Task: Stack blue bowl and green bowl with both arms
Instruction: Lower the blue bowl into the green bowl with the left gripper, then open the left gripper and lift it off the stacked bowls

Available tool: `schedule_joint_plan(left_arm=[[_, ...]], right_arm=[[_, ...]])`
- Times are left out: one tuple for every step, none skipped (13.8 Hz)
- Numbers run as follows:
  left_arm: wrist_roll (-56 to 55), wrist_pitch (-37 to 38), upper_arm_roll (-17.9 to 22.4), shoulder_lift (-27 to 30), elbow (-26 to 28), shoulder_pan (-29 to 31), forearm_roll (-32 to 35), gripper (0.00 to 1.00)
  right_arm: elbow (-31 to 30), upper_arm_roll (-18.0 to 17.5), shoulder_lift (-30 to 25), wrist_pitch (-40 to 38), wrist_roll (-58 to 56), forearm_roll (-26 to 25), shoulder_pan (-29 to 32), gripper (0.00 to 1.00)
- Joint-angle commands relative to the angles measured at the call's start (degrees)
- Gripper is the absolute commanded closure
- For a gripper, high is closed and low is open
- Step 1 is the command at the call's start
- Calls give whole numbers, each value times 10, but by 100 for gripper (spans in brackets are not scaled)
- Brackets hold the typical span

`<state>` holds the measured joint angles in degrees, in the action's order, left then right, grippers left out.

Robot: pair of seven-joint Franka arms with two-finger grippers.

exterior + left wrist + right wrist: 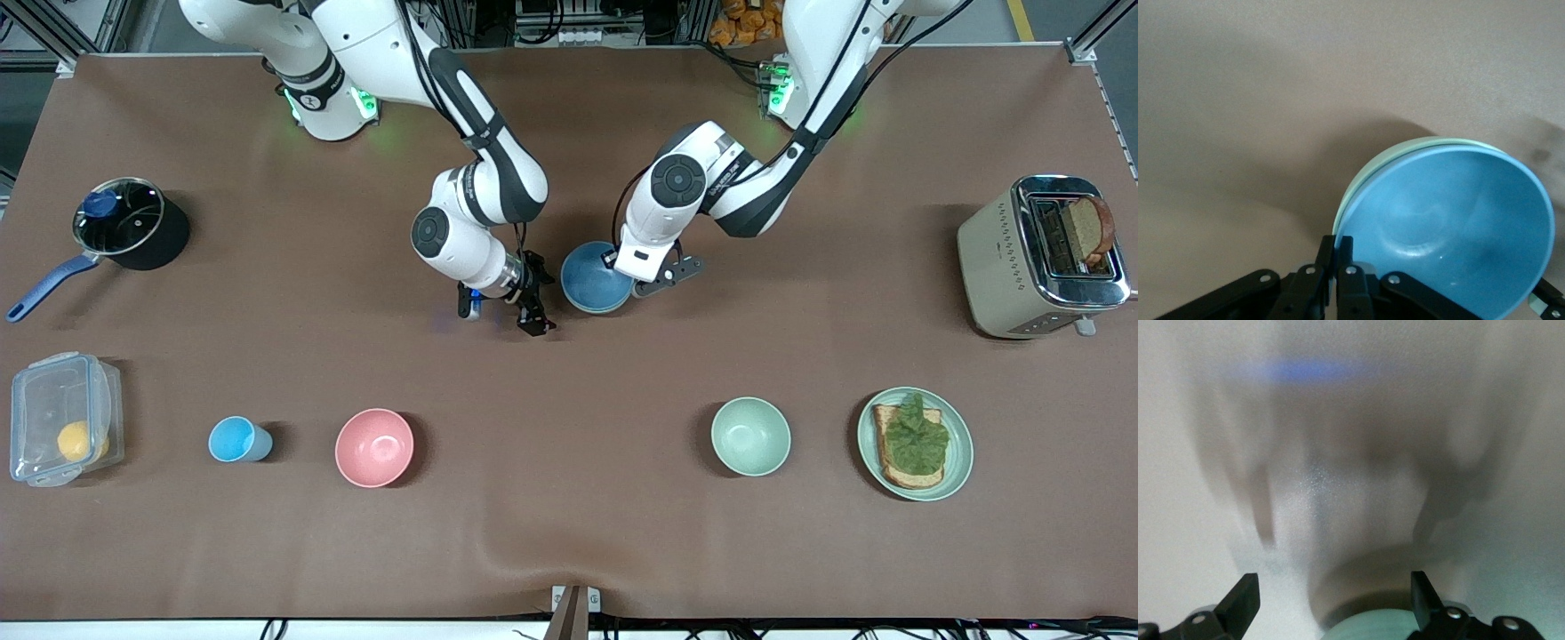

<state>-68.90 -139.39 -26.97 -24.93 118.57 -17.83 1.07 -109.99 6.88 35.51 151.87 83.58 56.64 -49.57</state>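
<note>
The blue bowl [594, 277] sits nested in the green bowl [1405, 148] mid-table, between the two arms. In the left wrist view only a pale green rim shows around the blue bowl [1451, 227]. My left gripper [636, 286] [1337, 243] is shut on the blue bowl's rim, at the side toward the left arm's end. On the bowls' other side my right gripper [536, 311] [1333, 583] stands open and holds nothing. The green bowl's wall [1405, 628] shows low between its fingers in the right wrist view.
Nearer the front camera stand a pink bowl [374, 447], a light-blue cup [236, 440], a clear box [62, 431], a mint-green bowl [750, 436] and a plate with toast [956, 462]. A lidded pot [124, 227] and a toaster [1005, 258] stand at the table's ends.
</note>
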Motion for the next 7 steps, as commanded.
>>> schedule_joint_plan(left_arm=[[-9, -5, -3, 3, -3, 4, -12, 0], [-8, -4, -3, 10, -5, 3, -12, 0], [-7, -1, -3, 19, -8, 8, -12, 0], [-4, 0, -3, 29, -10, 9, -12, 0], [-4, 1, -2, 47, -12, 10, -11, 0], [-4, 2, -1, 64, -13, 14, -10, 0], [-3, 3, -1, 85, -15, 27, -9, 0]], right_arm=[[-1, 0, -1, 2, -17, 17, -1, 0], [-1, 0, -1, 2, -17, 17, -1, 0], [-1, 0, -1, 3, -17, 17, -1, 0], [-1, 0, -1, 2, -17, 17, -1, 0], [-1, 0, -1, 2, -17, 17, -1, 0], [-1, 0, -1, 2, -18, 17, -1, 0], [-1, 0, -4, -2, -23, 17, 2, 0]])
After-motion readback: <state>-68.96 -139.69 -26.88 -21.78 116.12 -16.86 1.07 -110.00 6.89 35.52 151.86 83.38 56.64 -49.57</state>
